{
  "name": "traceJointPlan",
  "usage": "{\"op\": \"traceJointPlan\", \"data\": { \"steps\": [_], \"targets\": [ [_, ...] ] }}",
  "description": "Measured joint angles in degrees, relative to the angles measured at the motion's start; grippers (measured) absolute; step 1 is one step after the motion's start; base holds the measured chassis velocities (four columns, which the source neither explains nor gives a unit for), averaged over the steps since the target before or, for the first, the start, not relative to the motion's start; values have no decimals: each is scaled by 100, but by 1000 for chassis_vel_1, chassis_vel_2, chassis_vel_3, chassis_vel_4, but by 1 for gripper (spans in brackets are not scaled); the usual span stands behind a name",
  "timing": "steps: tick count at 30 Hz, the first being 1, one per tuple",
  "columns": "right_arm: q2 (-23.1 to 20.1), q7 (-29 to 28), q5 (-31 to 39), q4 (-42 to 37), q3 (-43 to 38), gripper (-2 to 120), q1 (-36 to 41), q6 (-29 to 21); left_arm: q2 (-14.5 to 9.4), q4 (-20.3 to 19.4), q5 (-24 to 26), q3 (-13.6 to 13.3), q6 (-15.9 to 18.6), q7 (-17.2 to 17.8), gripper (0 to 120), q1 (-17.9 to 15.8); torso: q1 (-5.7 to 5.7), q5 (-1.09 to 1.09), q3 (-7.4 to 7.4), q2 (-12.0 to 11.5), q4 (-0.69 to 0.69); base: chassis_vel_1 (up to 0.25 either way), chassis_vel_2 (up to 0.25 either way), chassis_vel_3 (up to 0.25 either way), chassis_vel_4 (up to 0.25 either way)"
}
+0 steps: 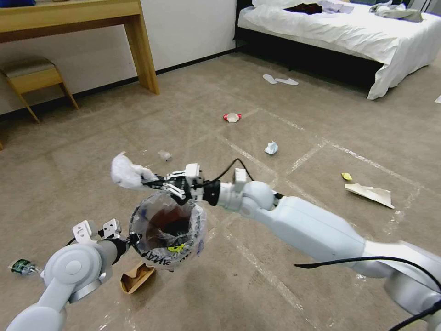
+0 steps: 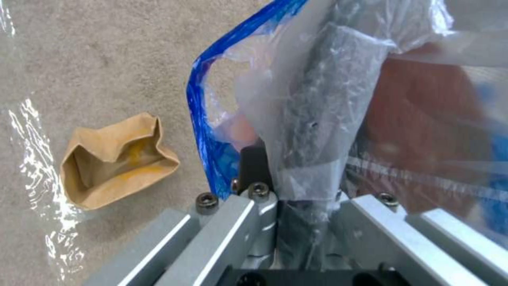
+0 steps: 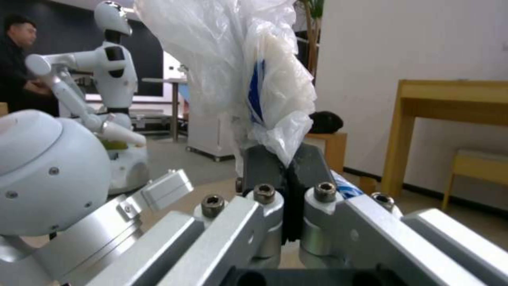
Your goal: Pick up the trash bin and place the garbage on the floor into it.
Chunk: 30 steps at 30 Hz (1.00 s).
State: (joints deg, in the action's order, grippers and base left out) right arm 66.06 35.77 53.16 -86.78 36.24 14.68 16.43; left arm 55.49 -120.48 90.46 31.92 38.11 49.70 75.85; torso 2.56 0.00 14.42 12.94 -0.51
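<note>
Beige carpet floor point(image 1: 321, 115) crossed by shiny tape strips stretched toward a white bed point(image 1: 349, 27). Above it the trash bin point(image 1: 167, 230) hung off the floor, its bagged rim pinched in the left hand point(image 1: 131, 239). Just beyond its far rim, the right hand point(image 1: 149, 183) was pressed together on a crumpled white plastic wad point(image 1: 126, 172). Scattered on the carpet lay a torn brown box point(image 1: 136, 277), a bluish paper wad point(image 1: 271, 147) and a crushed red-white bowl point(image 1: 232, 117)

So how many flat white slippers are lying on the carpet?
2: one flat white slipper and a second beside it, on the beige carpet before the white-sheeted bed; more may hide under it.
</note>
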Motion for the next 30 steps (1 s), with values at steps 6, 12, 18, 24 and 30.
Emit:
{"op": "traceJointPlan", "data": {
  "steps": [6,12,18,24,30],
  "targets": [
    [171,28,-122,240,81,0,229,40,18,-58,8,15,0,28,1,1,0,0,0,-1,-2,0,0,0,0],
    [388,67,-256,564,48,0,432,93,-14,-161,25,69,0,43,1,66,0,1,0,-1,1,0,0,0,0],
    [385,72,-371,646,-15,0,718,117,-14,-187,29,101,0,53,1,94,0,1,0,-1,0,0,0,0,0],
    [253,71,-408,628,-81,0,861,133,-13,-154,26,108,-6,58,1,98,0,1,0,-1,-1,0,0,0,0],
    [87,57,-439,549,-135,0,977,145,-4,-111,17,93,-27,68,1,66,0,1,-1,-1,-1,0,0,0,0]
  ]
}}
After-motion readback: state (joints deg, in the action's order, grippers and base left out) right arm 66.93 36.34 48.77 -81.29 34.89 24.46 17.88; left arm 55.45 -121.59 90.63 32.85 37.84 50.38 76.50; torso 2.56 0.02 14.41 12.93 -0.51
